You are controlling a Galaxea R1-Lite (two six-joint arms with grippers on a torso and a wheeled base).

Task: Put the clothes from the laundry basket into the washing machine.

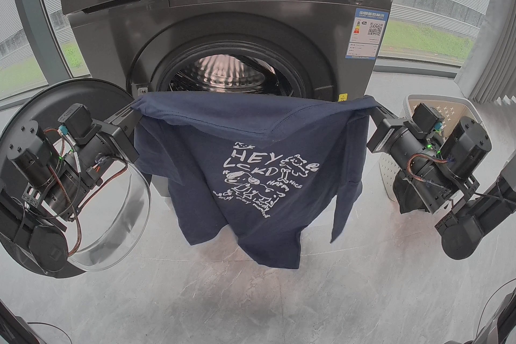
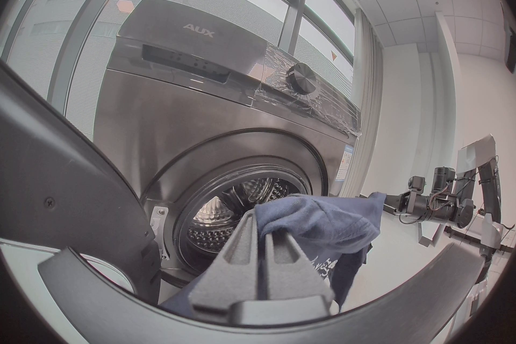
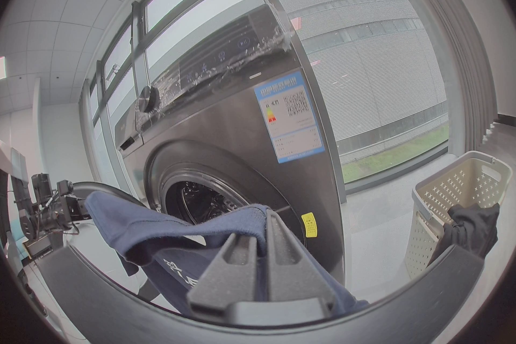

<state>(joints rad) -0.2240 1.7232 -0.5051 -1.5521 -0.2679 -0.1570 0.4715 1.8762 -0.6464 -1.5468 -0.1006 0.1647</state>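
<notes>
A navy T-shirt (image 1: 252,157) with white print hangs stretched between my two grippers in front of the washing machine's (image 1: 226,12) open drum (image 1: 228,73). My left gripper (image 1: 130,116) is shut on the shirt's left corner, and my right gripper (image 1: 373,111) is shut on its right corner. In the left wrist view the gripper (image 2: 263,243) pinches bunched navy cloth (image 2: 317,221). The right wrist view shows the gripper (image 3: 262,240) clamped on the shirt (image 3: 161,232). The white laundry basket (image 3: 457,194) stands right of the machine with a dark garment (image 3: 473,227) draped over its rim.
The machine's round door (image 1: 80,184) stands swung open at the left, just behind my left arm. Grey marbled floor (image 1: 269,302) lies bare below the hanging shirt. A curtain (image 1: 494,38) hangs at the far right by the window.
</notes>
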